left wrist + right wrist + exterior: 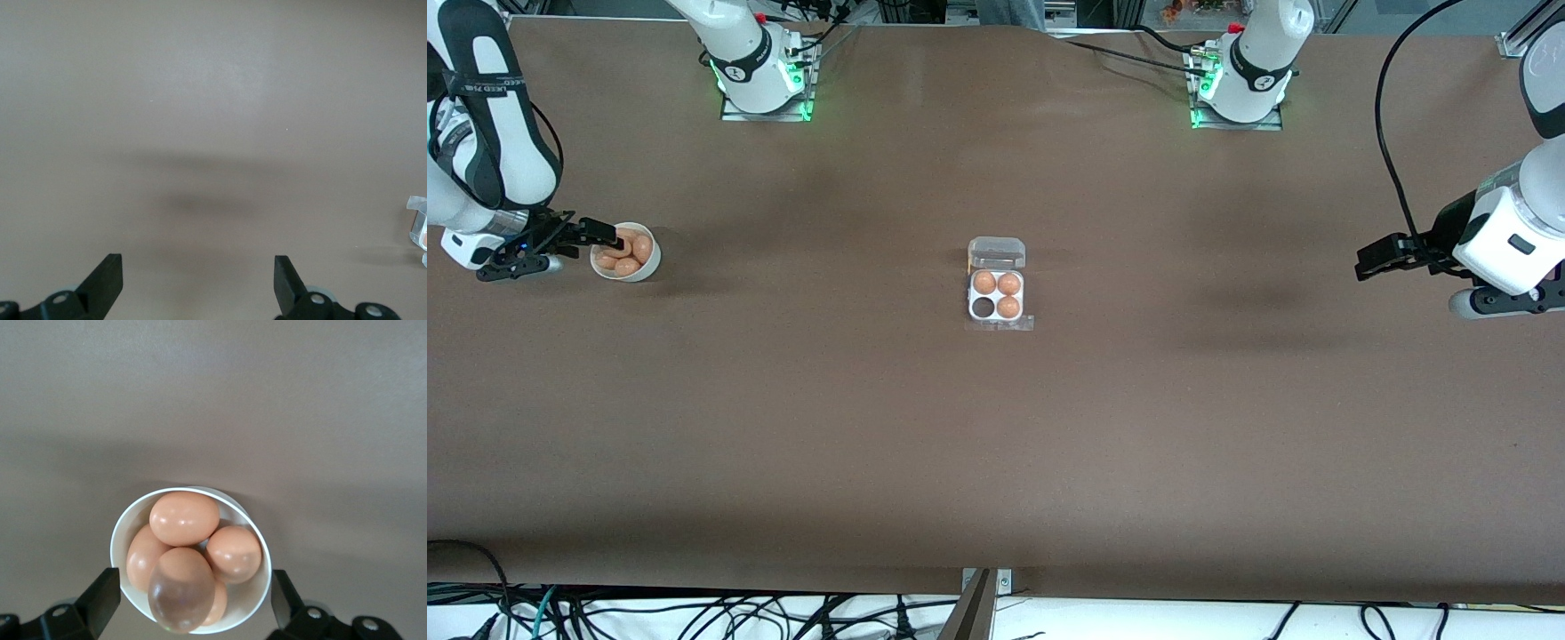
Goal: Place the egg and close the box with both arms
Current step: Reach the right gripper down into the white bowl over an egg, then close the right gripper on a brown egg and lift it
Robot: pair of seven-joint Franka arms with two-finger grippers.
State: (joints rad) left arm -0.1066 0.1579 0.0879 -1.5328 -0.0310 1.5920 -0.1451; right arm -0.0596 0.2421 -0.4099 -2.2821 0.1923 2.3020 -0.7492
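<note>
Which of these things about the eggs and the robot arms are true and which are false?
1. The egg box has three eggs in it and one empty hole. True.
2. The clear lid of the box is shut. False: it is folded open and lies flat on the table.
3. The right gripper is over the white bowl of eggs with its fingers open. True.
4. The right gripper is already holding an egg. False: the eggs all sit in the bowl and the fingers grip nothing.
5. The left gripper is holding the box. False: it waits, open and empty, over bare table at the left arm's end.
</note>
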